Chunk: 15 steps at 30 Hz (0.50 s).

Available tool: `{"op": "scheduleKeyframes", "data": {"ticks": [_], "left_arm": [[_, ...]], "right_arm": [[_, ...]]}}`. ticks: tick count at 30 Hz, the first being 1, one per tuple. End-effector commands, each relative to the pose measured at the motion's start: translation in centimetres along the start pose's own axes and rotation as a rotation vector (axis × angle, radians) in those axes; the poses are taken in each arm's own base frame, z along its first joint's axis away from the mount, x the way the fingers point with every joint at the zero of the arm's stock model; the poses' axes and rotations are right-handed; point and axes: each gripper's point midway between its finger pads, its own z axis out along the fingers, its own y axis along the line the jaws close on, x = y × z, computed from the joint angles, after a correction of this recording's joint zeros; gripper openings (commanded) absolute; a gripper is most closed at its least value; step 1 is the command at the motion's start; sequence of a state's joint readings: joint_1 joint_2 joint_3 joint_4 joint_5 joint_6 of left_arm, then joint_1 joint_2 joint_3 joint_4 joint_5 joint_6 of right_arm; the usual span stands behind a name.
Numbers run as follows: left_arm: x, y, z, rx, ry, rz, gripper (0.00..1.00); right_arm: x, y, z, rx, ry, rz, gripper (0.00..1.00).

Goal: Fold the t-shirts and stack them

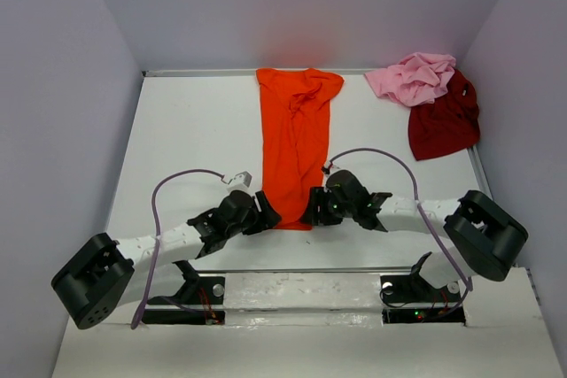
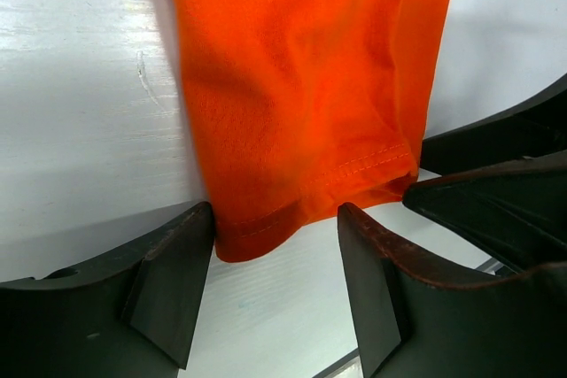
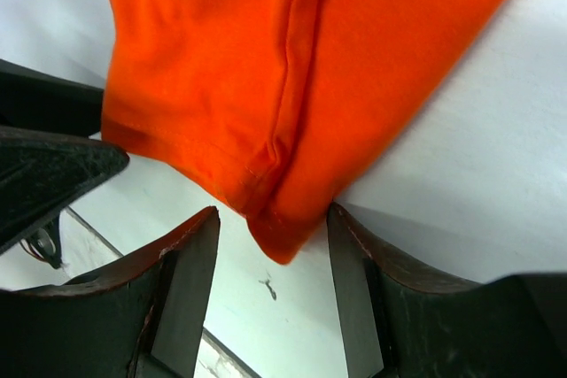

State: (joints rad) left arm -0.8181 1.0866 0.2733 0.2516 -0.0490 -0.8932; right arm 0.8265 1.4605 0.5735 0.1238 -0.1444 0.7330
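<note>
The orange t-shirt (image 1: 297, 143) lies as a long narrow strip in the middle. The pink t-shirt (image 1: 412, 77) is crumpled at the far right, touching the bunched dark red t-shirt (image 1: 443, 126).

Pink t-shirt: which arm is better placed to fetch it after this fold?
Right. The pink t-shirt lies bunched at the far right corner, on the side of the right gripper; the left gripper sits beyond the orange t-shirt.

Open tabletop (image 1: 195, 130) left of orange t-shirt (image 1: 295, 143) (heaped shirts (image 1: 431, 99) far right)

White table (image 1: 195, 130), pale lavender walls (image 1: 266, 6) on 3 sides.
</note>
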Motion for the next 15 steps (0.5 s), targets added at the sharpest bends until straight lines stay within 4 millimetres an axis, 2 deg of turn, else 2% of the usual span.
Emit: {"op": "scheduleKeyframes", "data": {"ticks": [1, 6, 15], "left_arm": [[0.1, 0.4, 0.1, -0.008, -0.012, 0.003, 0.7], [0.0, 0.5, 0.1, -0.011, -0.019, 0.006, 0.65], [0.1, 0.7, 0.0, -0.01, -0.02, 0.008, 0.64]], "right_arm": [[1.5, -0.7, -1.2, 0.037, 0.052, -0.018, 0.57], [1.9, -0.9, -1.4, 0.039, 0.064, -0.016, 0.57], [2.0, -0.9, -0.1, 0.038, 0.08, -0.001, 0.57]]}}
